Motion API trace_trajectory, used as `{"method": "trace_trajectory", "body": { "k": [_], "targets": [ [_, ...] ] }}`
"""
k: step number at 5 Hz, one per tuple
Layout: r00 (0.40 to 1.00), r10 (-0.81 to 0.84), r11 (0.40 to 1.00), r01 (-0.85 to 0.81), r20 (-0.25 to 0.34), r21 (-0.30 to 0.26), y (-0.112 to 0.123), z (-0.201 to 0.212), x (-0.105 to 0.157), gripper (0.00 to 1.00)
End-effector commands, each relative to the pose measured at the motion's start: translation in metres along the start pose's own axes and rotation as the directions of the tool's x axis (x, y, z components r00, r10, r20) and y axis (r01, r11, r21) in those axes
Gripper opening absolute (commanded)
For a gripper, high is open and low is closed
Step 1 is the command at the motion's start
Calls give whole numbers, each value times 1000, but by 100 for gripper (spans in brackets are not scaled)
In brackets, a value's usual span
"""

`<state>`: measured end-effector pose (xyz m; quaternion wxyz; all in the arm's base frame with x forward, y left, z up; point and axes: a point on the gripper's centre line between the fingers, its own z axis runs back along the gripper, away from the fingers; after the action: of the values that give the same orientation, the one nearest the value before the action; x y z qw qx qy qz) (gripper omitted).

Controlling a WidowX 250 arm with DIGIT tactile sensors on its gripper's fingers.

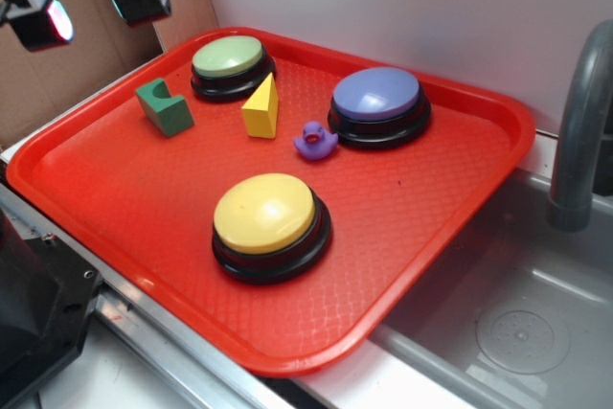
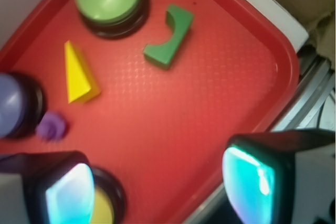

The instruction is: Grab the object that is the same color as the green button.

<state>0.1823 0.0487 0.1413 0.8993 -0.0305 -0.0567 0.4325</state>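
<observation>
Gripper [image 1: 93, 9] hangs wide open and empty at the exterior view's upper left, high above the red tray [image 1: 450, 237]. Nothing grabbed yet: the notched green block [image 1: 164, 107] sits untouched beside the green button [image 1: 228, 56], descent and grasp remaining.

- No readable text, labels, brands or numbers anywhere in either view.
- Dome buttons, blocks and red tray [image 1: 460, 237] all plain, unmarked.
- Wrist view blurred; any fine print there possibly lost.
</observation>
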Motion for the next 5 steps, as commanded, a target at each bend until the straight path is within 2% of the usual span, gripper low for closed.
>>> {"method": "trace_trajectory", "body": {
  "k": [1, 2, 3, 4, 5],
  "targets": [
    [976, 199, 980, -200, 84, 1, 12, -34, 29, 100],
    [959, 258, 966, -260, 120, 3, 12, -55, 40, 100],
    [966, 242, 970, -241, 95, -23, 9, -77, 46, 100],
    [957, 259, 966, -259, 133, -12, 8, -90, 50, 100],
    [952, 275, 961, -278, 135, 3, 11, -102, 57, 100]
  ]
}}
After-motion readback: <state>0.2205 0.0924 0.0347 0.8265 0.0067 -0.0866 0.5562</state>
